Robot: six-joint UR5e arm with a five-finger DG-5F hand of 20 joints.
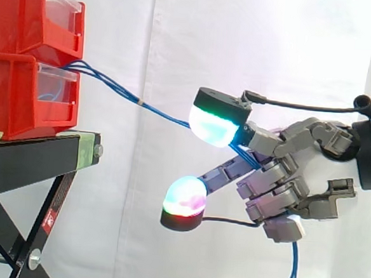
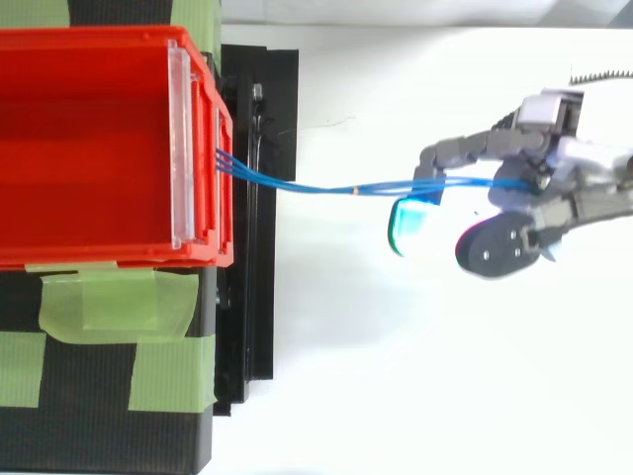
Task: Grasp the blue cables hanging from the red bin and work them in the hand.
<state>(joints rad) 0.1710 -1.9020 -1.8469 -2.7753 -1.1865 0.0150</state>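
Bright, even light; faint shadows.

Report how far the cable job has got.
Done: the grasp. The hand has fingers curled round the blue cables, which stretch from the lower red bin into it and trail out below. In hand: holding them pulled out. Left: working them between the fingers, not evident here.

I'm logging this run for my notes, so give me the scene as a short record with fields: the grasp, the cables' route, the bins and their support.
grasp: hand curled round the blue cables
route: from the front of the lower red bin, sloping down to the hand; loose ends hang below it
stack: upper red bin sits on the lower red bin
support: black stand
backdrop: white curtain
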